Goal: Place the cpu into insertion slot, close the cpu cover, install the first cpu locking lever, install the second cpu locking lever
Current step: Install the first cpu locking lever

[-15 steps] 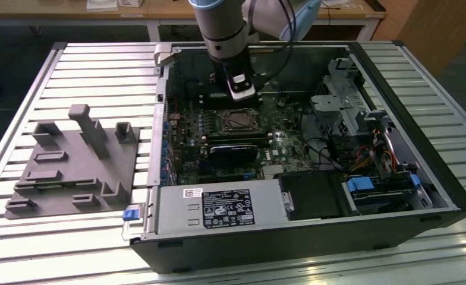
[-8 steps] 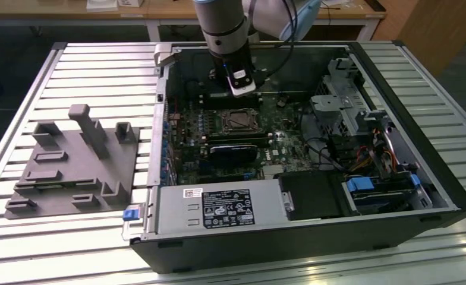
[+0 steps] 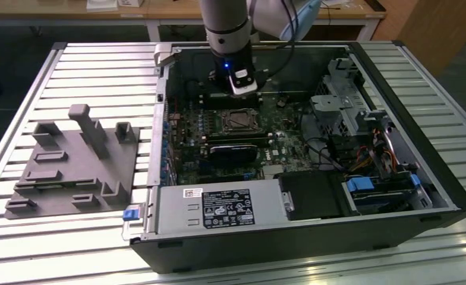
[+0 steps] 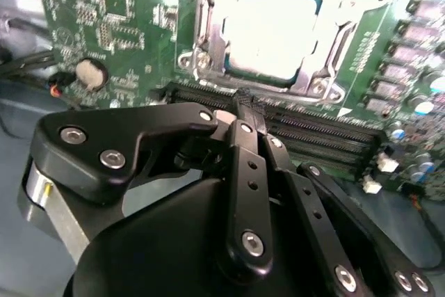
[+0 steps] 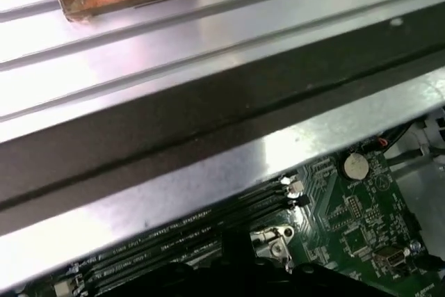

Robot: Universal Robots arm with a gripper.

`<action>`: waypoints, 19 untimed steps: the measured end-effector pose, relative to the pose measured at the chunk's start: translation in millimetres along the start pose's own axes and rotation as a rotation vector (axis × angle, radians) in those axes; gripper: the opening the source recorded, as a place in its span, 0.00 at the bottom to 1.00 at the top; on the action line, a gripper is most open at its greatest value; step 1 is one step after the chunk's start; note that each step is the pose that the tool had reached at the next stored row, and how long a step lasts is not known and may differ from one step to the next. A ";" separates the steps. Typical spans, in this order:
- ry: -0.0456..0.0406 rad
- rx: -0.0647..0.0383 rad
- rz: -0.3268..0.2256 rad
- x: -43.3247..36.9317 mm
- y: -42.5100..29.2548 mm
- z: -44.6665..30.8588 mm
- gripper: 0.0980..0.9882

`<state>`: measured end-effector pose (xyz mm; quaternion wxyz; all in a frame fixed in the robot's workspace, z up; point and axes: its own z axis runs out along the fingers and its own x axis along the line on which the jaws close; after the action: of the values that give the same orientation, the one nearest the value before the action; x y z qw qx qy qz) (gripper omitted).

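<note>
Open computer case point(image 3: 312, 196), black sheet-metal shell, lying on its side on a table point(image 3: 82, 65) of ribbed aluminium slats. Green circuit board point(image 3: 217, 154) inside, dense with small parts; round silver coin cell point(image 4: 90, 72) on it in the second wrist view. Grey moulded fixture point(image 3: 71, 163) with upright pegs sits on the table at the exterior view's left, well apart from the socket. Wooden furniture point(image 3: 257, 9) behind.

The cpu point(image 4: 274, 29), flat square with pale metal top, sits in the insertion slot point(image 3: 239, 121). The cpu cover point(image 4: 212, 36), thin silvery stamped frame, lies around it, window showing the chip top. Long black memory slots point(image 4: 306, 123) just beside the socket.

Gripper point(image 4: 247, 106), matte black linkage with silver screw heads, hangs over the board near the socket's edge, by the memory slots. Jaws look brought together at the tips, nothing held; cannot tell if the tip touches the board.

In the first wrist view, a brushed metal case rail point(image 5: 208, 165) crosses the frame.
</note>
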<state>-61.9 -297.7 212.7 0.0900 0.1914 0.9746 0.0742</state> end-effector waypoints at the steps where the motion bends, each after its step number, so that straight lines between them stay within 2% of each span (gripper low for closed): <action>1: 0.0017 0.015 -0.002 -0.7 0.2 0.1 0.01; 3: 0.0042 0.047 -0.006 -2.3 0.4 0.4 0.01; 4: 0.0050 0.060 -0.008 -3.1 0.4 0.5 0.01; 5: 0.0056 0.071 -0.010 -3.7 0.0 0.6 0.01; 7: 0.0072 0.084 -0.011 -5.1 -2.1 0.3 0.01; 11: 0.0141 0.089 -0.011 -9.0 -10.7 -0.2 0.01; 16: 0.0353 0.098 -0.009 -14.0 -21.5 -0.2 0.01; 19: 0.0440 0.101 -0.009 -15.8 -24.9 -0.3 0.01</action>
<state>-56.6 -326.6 210.9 0.0590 0.1898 0.9796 0.0285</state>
